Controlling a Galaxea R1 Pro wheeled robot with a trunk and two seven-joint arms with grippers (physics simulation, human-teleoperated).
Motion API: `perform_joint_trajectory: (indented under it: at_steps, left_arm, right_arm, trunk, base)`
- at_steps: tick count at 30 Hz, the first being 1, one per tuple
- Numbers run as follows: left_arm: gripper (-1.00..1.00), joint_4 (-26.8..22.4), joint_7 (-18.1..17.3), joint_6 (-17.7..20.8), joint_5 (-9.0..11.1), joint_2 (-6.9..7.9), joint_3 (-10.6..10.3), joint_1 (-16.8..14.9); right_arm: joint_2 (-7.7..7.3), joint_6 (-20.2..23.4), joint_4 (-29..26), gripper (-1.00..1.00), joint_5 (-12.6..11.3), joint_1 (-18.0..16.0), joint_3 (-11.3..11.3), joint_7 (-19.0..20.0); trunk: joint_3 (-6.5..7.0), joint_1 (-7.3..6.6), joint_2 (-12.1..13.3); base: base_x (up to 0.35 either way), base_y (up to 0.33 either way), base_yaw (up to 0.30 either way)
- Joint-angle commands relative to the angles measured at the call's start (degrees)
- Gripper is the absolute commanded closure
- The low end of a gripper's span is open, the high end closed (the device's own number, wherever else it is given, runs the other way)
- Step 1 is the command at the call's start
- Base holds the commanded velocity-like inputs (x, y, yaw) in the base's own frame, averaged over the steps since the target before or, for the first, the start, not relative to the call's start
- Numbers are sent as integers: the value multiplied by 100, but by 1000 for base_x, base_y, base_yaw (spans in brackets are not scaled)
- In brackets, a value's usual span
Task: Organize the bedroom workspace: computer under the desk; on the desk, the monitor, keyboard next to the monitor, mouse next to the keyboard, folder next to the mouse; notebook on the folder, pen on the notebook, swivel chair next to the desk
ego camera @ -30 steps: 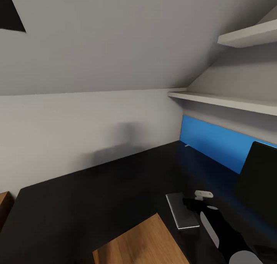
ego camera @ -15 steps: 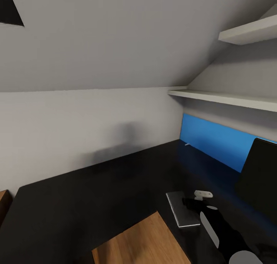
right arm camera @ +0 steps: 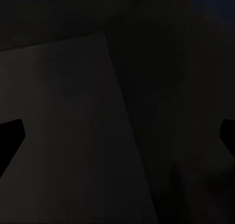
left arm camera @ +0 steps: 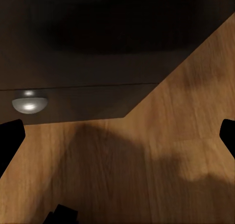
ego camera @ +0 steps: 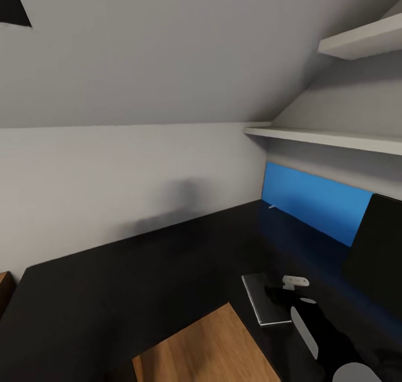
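Right tool (right arm camera: 117, 131), fingers spread, over notebook (ego camera: 265, 304) near the worktop (ego camera: 139, 276) inner edge; left tool (left arm camera: 117, 136) likewise spread.

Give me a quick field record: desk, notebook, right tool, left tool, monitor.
desk: glossy black top, mostly bare
notebook: flat grey rectangle lying on the desk
right tool: over the notebook, fingers spread, holding nothing
left tool: open, above wood floor by a drawer knob
monitor: black screen upright on the desk
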Motion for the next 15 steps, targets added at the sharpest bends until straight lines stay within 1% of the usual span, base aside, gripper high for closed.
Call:
perform_joint_trajectory:
  at_steps: [1,15]
  left_arm:
    - [-100,6,-24,-18,50,-1,-13,-5]
    - [-100,6,-24,-16,49,0,-13,-6]
  right_arm:
    - [-9,22,-9,-100,-58,-5,30,-48]
    - [-6,26,51,-100,-58,-3,31,-43]
  trunk:
    - [-25,23,-46]
    - [-277,330,-607]
  base:
    - [0,0,0]
    - [0,0,0]
